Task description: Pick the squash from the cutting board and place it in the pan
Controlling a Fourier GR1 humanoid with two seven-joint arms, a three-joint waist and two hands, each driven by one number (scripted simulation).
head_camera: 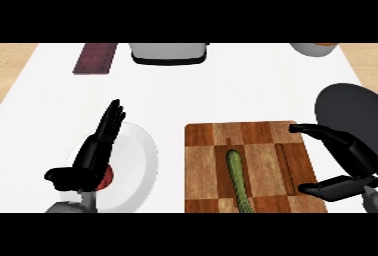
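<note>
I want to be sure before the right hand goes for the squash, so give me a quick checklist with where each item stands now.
1. Squash lies on the cutting board: ok.
2. Right hand open, at the board's right edge: ok.
3. Right hand touching the squash: not ok, still apart.
4. Pan in view right of the board: ok.
5. Pan's inside free: cannot tell, partly cut off.
6. Left hand open over the white plate, away from the board: ok.

We see the squash (238,181), long, thin, green, lying flat lengthwise on the cutting board (207,165), near its middle, slightly slanted, lower end at the frame edge. Board is checkered brown wood. The pan (351,110), dark and round, sits just beside the board's upper right corner, partly cropped.
</note>
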